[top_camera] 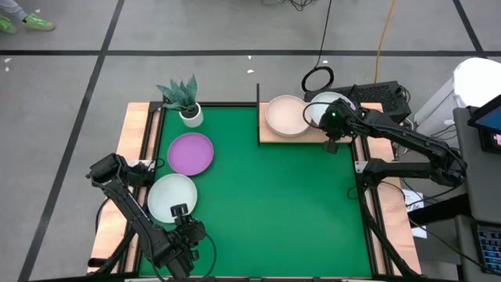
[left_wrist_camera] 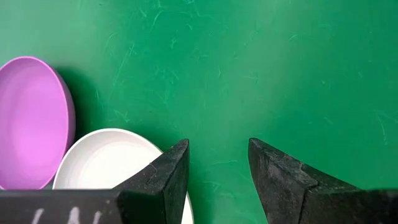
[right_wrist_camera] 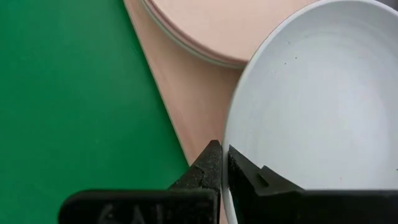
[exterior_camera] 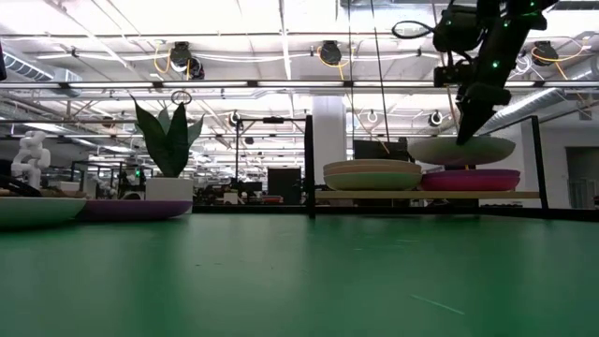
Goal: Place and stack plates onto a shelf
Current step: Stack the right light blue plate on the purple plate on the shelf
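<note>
right fingers point(right_wrist_camera: 222, 165) pinch shut on a whitish plate point(top_camera: 325, 107) above the shelf point(top_camera: 270, 138) at 1 o'clock; left fingers point(left_wrist_camera: 217, 168) half open, empty; purple plate point(top_camera: 190, 153) and white plate point(top_camera: 171, 196) remain on the counter point(top_camera: 274, 204)

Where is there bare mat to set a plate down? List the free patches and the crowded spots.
Free: the wide green mat from the purple plate and white plate across to the right edge, below the shelf.
Crowded: the shelf, with two plate stacks and the right gripper shut on a pale plate above them; and the left side, by the plant pot, both plates and the open left gripper.
</note>
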Controlling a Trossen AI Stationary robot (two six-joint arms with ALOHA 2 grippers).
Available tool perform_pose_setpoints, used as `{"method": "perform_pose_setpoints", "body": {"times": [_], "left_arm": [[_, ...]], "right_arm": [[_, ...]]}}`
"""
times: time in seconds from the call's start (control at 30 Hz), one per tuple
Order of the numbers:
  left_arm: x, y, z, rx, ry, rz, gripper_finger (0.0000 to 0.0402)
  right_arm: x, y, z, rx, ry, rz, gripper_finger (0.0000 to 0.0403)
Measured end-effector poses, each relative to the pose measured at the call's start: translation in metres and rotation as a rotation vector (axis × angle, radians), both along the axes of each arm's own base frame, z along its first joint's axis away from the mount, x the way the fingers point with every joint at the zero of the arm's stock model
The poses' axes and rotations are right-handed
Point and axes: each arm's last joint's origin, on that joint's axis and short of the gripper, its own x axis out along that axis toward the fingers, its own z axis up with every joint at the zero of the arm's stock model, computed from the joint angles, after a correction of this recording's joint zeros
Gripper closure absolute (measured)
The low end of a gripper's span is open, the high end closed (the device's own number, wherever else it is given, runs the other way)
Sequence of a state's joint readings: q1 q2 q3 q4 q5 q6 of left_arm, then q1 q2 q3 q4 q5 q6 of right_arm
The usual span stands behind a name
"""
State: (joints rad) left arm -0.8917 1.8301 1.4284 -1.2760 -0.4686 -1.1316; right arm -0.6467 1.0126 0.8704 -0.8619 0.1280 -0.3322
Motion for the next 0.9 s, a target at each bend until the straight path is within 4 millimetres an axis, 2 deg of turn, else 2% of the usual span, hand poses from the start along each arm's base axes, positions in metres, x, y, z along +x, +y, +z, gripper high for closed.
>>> {"method": "perform_pose_setpoints", "body": {"times": [0.4, 0.9], "left_arm": [[0.0, 0.0, 0.0, -0.001, -0.001, 0.0, 0.0232], [-0.002, -0.001, -0.001, -0.066, 0.039, 0.064, 0.0232]], "right_arm": [[-0.006, -0.01, -0.018, -0.033, 0.006, -0.028, 0.039], [-0.01, -0.01, -0.019, -0.064, 0.038, -0.092, 0.0387]]}}
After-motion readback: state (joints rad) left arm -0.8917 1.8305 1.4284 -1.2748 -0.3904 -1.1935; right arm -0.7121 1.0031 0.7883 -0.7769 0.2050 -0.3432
